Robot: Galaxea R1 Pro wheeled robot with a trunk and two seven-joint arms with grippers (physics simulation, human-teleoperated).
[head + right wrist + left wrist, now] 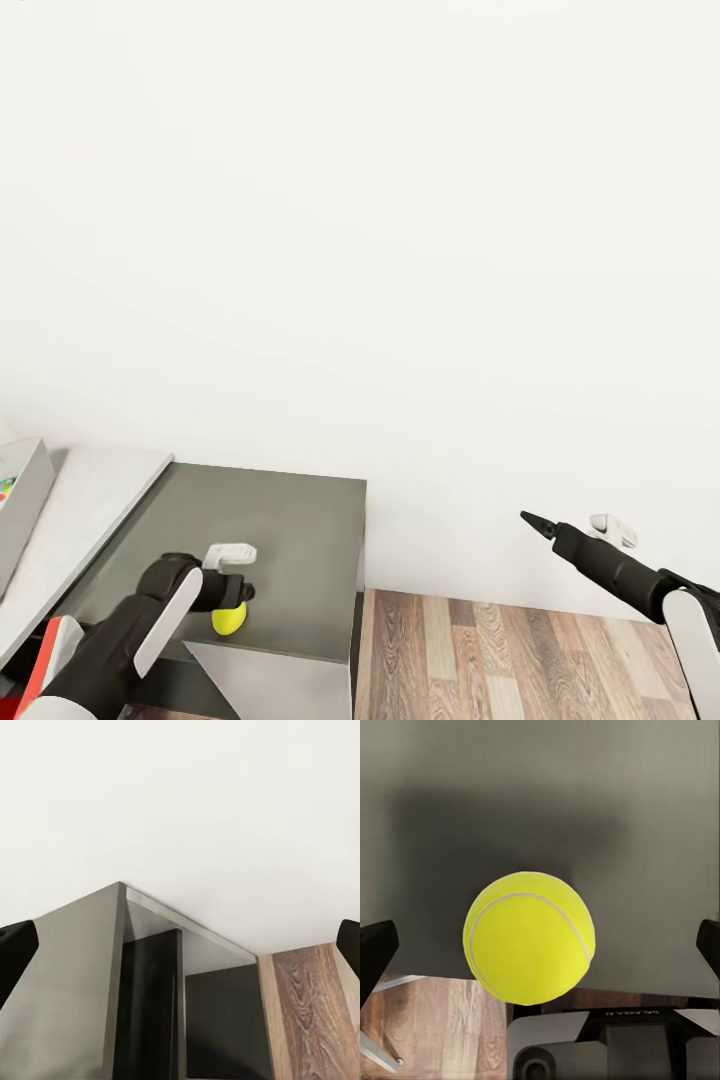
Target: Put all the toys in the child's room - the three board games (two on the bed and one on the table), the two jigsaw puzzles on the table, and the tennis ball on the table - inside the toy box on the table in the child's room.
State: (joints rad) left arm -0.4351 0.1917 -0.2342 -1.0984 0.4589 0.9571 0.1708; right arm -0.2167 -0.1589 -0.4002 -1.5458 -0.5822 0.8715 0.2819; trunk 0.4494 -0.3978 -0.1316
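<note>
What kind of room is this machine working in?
Probably a room in a home: a plain white wall, a wood-plank floor, a grey desk unit and a tennis ball on it.

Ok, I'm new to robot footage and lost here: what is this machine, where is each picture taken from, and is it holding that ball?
It is a simulated robot with two arms. The big picture looks down from its head; the other two look along each arm's pincer. The left pincer hangs open over a small yellow-green tennis ball, which lies on the dark grey end unit near its edge. The black fingers stand either side of the ball without touching it, so nothing is held. The right pincer, also open and empty, hovers above the wood-plank floor. A light grey tray sits at far left.
</note>
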